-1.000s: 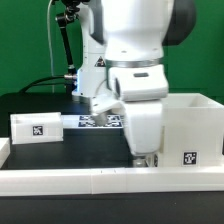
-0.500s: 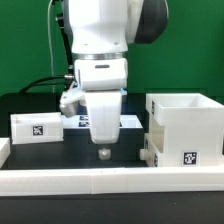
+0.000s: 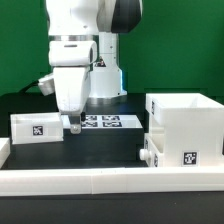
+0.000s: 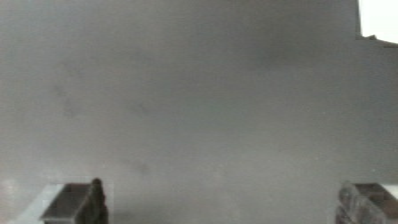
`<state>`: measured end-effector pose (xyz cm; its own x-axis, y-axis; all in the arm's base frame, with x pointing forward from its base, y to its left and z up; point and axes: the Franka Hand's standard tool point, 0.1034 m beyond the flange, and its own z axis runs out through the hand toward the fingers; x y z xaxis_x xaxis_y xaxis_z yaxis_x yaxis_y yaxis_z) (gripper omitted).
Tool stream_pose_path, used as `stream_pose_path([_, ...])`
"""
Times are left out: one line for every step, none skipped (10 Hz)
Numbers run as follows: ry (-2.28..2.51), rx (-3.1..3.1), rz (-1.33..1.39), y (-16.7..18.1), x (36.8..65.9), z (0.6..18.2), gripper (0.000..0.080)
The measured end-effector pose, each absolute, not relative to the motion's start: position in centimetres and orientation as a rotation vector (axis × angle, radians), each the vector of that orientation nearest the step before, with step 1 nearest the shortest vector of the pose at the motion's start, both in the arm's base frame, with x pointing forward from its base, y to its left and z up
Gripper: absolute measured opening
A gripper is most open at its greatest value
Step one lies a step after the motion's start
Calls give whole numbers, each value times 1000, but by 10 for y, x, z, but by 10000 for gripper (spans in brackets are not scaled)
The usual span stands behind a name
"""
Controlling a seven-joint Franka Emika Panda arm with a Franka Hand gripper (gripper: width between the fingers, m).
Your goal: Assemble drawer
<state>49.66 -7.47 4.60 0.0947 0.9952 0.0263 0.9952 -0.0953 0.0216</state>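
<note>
The drawer's large white casing [image 3: 186, 122] stands at the exterior view's right, with a tag on its front. A smaller tray with a knob [image 3: 149, 151] sits against its lower left side. A second white tray [image 3: 37, 127] with a tag lies at the left. My gripper [image 3: 74, 127] hangs just right of that left tray, low over the table, apart from the casing. In the wrist view my gripper [image 4: 224, 202] is open, with the fingers [image 4: 80, 204] wide apart. Only blurred grey table lies between them. A white bit [image 4: 382, 20] shows at one corner.
The marker board [image 3: 108, 122] lies flat behind the gripper. A long low white rail [image 3: 110, 178] runs along the front edge. A small white piece [image 3: 3, 150] sits at the far left. Cables and a stand are at the back.
The arm has swung from beside the casing at the exterior view's right across to the left tray. The gripper stays empty. The drawer parts have not moved.
</note>
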Motion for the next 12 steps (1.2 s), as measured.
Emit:
stream_pose_path([-2108,-2325,-52,-75,496,45,649])
stream_pose_path([-2027,-2393,-53,-74,496,45,649])
stream_pose_path([-1964,-2443,-52,-74,496,45,649])
stream_pose_path([-1874,-2511,-52,-74,496,45,649])
stream_pose_path([-1797,-2565,-51,-74,496,45,649])
stream_pose_path([-1731,-2609,-51,-74,496,45,649])
stream_pose_path([-1636,-2664,-53,-74,495,44,649])
stream_pose_path([-1537,-2741,-96,-80,492,47,649])
stream_pose_path([-1400,-2834,-134,-87,480,51,649])
stream_pose_path([-1285,-2895,-147,-91,470,55,649])
stream_pose_path([-1200,-2933,-149,-98,462,59,649])
stream_pose_path([-1060,-2985,-151,-108,453,63,649])
